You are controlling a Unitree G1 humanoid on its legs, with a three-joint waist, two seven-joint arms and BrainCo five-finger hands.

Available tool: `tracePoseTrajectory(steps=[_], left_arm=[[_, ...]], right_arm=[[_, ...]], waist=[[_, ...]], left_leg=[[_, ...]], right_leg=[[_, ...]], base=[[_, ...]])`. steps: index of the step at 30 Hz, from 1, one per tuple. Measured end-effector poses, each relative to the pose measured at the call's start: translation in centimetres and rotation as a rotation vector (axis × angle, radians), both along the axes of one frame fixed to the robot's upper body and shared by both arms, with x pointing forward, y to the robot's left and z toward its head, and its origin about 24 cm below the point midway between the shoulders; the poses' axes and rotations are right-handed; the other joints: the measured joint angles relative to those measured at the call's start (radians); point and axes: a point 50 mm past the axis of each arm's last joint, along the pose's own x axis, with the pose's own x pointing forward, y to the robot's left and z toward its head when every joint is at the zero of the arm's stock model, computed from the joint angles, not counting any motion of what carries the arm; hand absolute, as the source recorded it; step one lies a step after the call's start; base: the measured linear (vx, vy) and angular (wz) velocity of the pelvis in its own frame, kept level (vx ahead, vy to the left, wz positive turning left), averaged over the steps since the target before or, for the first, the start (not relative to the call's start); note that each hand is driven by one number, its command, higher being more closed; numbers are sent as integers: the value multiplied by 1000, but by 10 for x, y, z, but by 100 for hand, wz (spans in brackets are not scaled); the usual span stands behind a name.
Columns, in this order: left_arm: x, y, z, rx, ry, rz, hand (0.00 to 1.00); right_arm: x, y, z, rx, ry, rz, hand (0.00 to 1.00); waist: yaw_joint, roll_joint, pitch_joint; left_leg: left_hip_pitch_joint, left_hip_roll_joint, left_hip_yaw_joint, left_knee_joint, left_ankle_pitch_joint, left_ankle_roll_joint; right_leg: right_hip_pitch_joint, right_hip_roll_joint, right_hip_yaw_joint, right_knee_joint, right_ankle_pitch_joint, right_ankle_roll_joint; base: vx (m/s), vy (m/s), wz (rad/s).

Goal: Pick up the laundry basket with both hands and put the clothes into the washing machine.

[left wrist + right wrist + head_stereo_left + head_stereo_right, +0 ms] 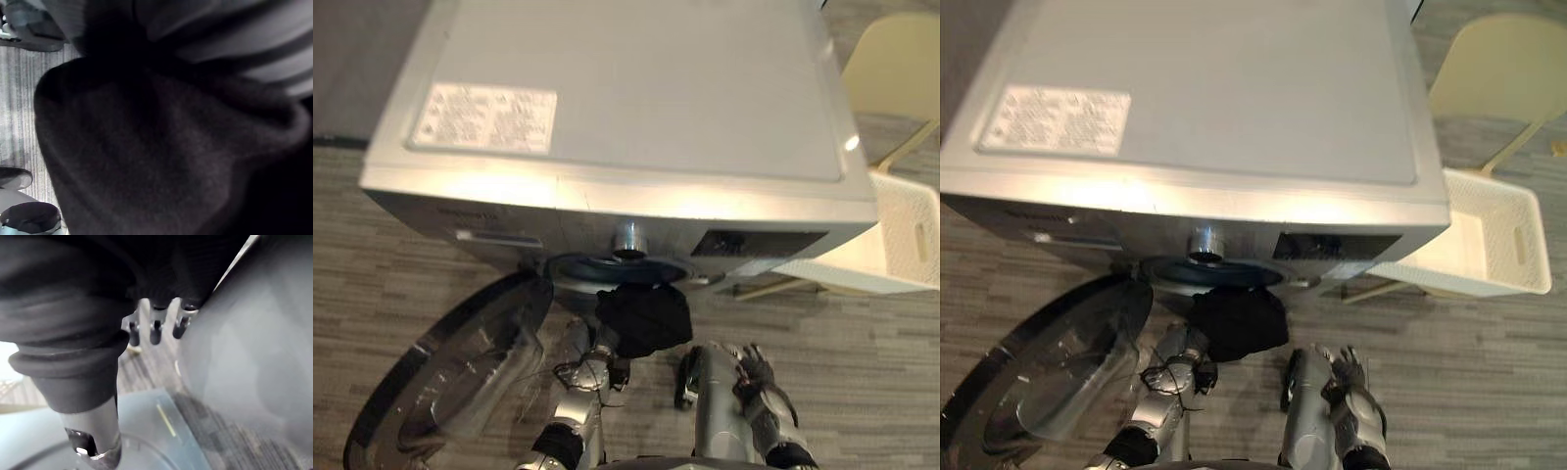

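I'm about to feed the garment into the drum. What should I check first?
1. Washing machine door swung fully aside: ok.
2. Drum opening free of obstruction: cannot tell, the top panel hides most of it.
3. Black garment inside the drum: not ok, it hangs in front of the opening.
4. Left hand gripping the garment: ok, the cloth hangs from its fingers.
5. Right hand open and away from the opening: ok.
6. Laundry basket emptied: ok, it looks empty beside the machine.
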Motion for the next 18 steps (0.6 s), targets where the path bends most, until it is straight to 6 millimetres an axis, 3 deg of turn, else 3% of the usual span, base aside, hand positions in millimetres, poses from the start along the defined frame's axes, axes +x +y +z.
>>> tracePoseTrajectory(steps=[4, 7, 9, 10, 11, 13, 14, 15, 18], left_arm=[[26, 6, 22, -53, -64, 113, 100], [63, 14, 65, -165, -184, 249, 100], [86, 25, 102, -210, -304, 335, 100], [105, 36, 135, -227, -400, 401, 100], [112, 46, 148, -223, -441, 433, 100], [134, 78, 210, -267, -598, 547, 100], [140, 92, 242, -288, -682, 588, 100], [142, 98, 259, -292, -728, 599, 100], [137, 103, 322, -342, -940, 587, 100]], right_arm=[[18, 3, 24, -32, -123, 2, 0], [27, 1, 41, -56, -205, -16, 0], [32, -1, 53, -70, -258, -30, 0], [36, 0, 64, -78, -309, -28, 0], [37, 0, 68, -81, -329, -27, 0], [40, 2, 78, -85, -380, -23, 0], [39, 0, 79, -91, -388, -25, 0], [38, -1, 78, -95, -387, -26, 0], [27, -7, 67, -105, -336, -31, 0]], waist=[[4, -1, 21], [1, -3, 45], [-2, -9, 53], [-7, -14, 64], [-14, -14, 65], [-43, -31, 74], [-59, -33, 75], [-61, -33, 75], [-79, -33, 75]], left_leg=[[-114, 22, 2, 76, 2, -3], [-208, 35, 8, 132, 2, -3], [-273, 49, 18, 168, 2, -3], [-313, 65, 29, 197, 2, -3], [-331, 70, 30, 206, 2, -3], [-378, 89, 43, 228, -1, 1], [-400, 96, 49, 239, -2, 2], [-409, 102, 52, 247, -4, 2], [-459, 106, 50, 277, -22, 7]], right_leg=[[-136, 14, 34, 90, -4, -6], [-249, 25, 67, 155, -4, -6], [-331, 41, 97, 192, -4, -6], [-383, 56, 118, 216, -3, -5], [-404, 64, 123, 222, -3, -5], [-465, 86, 152, 238, 0, -4], [-490, 89, 159, 243, 7, -2], [-500, 93, 163, 245, 10, -2], [-548, 101, 172, 260, 14, -2]], base=[[-171, -42, -18], [-131, -28, -19], [-149, -26, -34], [-113, -16, -41], [-123, -10, -40], [-63, -8, -30], [-32, -8, -23], [-17, 2, -18], [5, 13, -10]])
